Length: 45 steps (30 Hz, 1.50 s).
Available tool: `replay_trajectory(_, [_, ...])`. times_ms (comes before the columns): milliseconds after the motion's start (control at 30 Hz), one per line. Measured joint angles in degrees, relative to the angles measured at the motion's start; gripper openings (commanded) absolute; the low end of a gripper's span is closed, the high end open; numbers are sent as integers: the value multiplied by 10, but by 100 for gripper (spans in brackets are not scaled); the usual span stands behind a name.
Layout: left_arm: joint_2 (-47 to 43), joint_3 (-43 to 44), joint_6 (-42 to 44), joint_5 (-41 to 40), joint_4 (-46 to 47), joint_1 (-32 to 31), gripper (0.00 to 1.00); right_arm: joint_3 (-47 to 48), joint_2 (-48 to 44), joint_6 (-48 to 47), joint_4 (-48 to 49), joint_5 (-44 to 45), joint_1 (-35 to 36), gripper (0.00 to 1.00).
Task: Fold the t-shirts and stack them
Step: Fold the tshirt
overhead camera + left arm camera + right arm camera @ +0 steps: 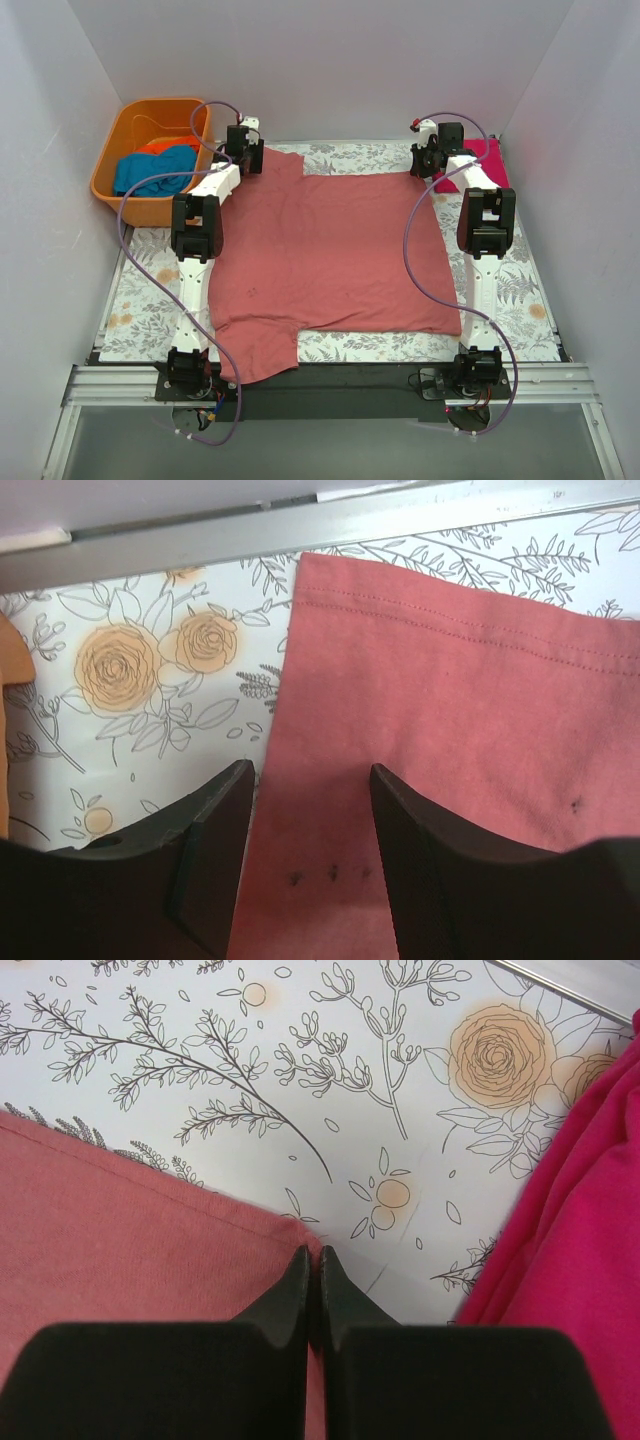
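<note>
A large brick-red t-shirt (pixel 330 250) lies spread flat on the flowered table cover. My left gripper (pixel 245 150) hangs over its far left corner, open, with the cloth (pixel 450 680) between and under the jaws (pixel 310 780). My right gripper (pixel 428 160) is shut on the shirt's far right corner (pixel 120 1230), jaws pinched together at the hem (pixel 314 1255). A magenta-pink t-shirt (pixel 490 160) lies folded at the far right, just beside that gripper (pixel 580 1230). Teal-blue (pixel 150 172) and orange (pixel 165 146) shirts lie in the tub.
An orange plastic tub (pixel 108 160) stands at the far left, close to my left arm; its side shows at the left wrist view's edge (pixel 5 730). A metal rail (pixel 300 525) runs along the far table edge. White walls enclose the table.
</note>
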Motion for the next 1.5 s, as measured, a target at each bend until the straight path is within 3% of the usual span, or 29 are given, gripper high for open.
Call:
replay_trajectory(333, [3, 30, -48, -1, -67, 4, 47, 0, 0, -4, 0, -6, 0, 1])
replay_trajectory(433, [4, 34, -57, 1, -79, 5, 38, 0, 0, -7, 0, -6, 0, 1])
replay_trajectory(567, [4, 36, -71, 6, -85, 7, 19, 0, 0, -12, 0, -7, 0, 1])
replay_trajectory(600, [4, 36, -75, 7, -85, 9, 10, 0, -1, -14, 0, -8, 0, 1])
replay_trajectory(700, [4, 37, -74, 16, -82, 14, 0, -2, -2, -21, -2, -8, 0, 1])
replay_trajectory(933, [-4, 23, -70, 43, -45, 24, 0, -10, -17, -42, -26, -19, 0, 1])
replay_trajectory(1233, [-149, -158, -47, 96, 54, 26, 0, -33, -84, -63, -35, -40, 0, 1])
replay_trajectory(1500, [-246, -246, -22, 135, 117, 27, 0, -66, -124, -86, -35, -54, -2, 1])
